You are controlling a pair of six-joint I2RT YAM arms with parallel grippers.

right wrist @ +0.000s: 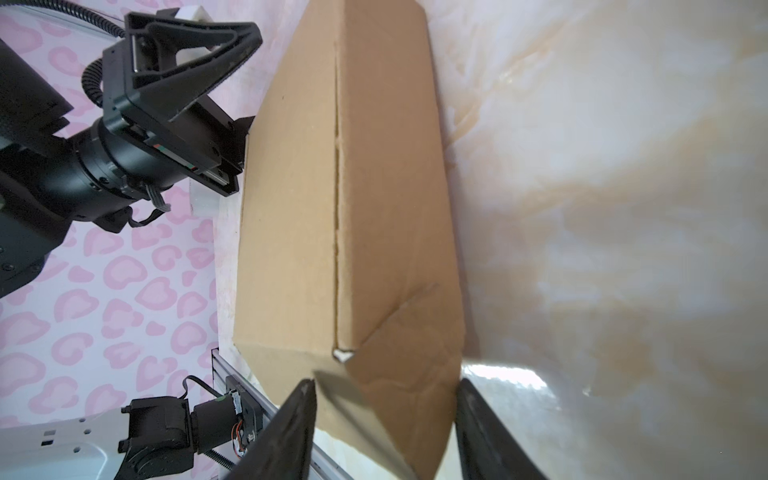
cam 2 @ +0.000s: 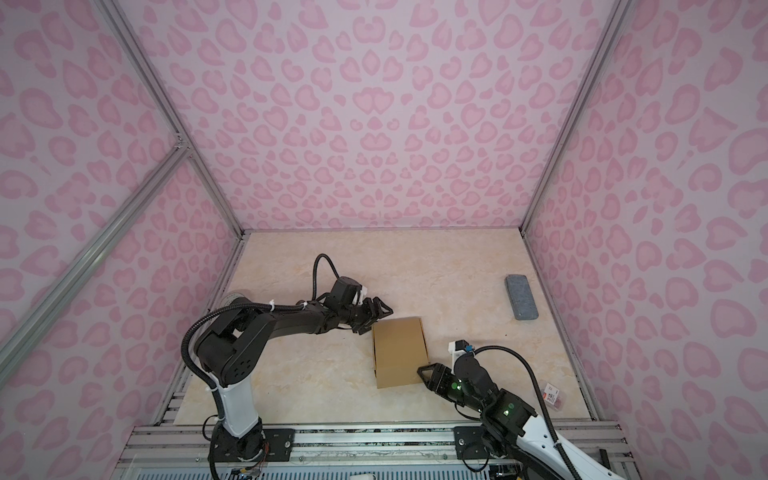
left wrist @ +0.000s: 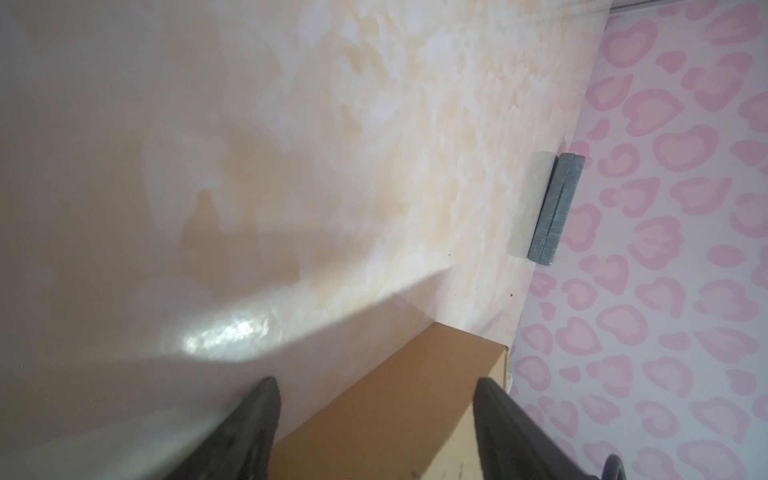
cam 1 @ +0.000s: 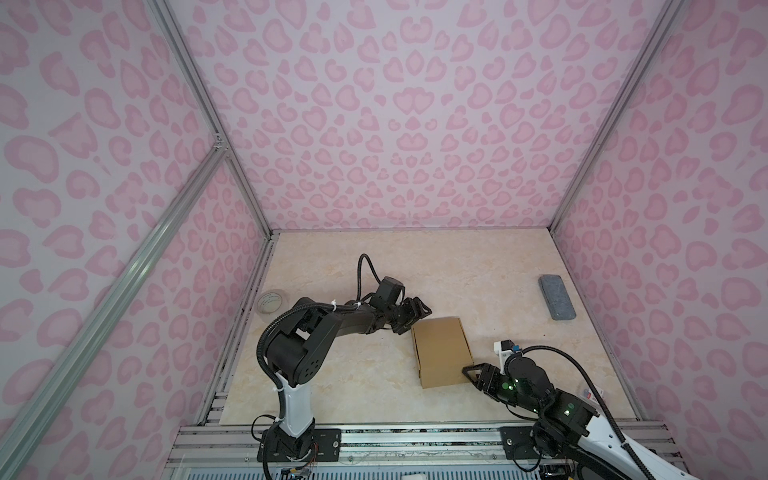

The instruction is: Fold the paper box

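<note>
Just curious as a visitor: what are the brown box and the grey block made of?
The paper box looks like plain matte brown cardboard: creased folds, a pale raw edge at one corner. The grey block is speckled and dull, perhaps stone or felt; unclear.

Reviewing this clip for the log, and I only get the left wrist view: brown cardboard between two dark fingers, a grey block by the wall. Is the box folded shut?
Observer: Yes, in both top views the flat brown cardboard box looks closed, lying on the marble-patterned table.
Operator: Where is the other arm?
Observer: The right claw straddles the box's near right corner; whether it grips is unclear.
Operator: Anything else out there?
Observer: A clear tape roll by the table's left edge.
</note>
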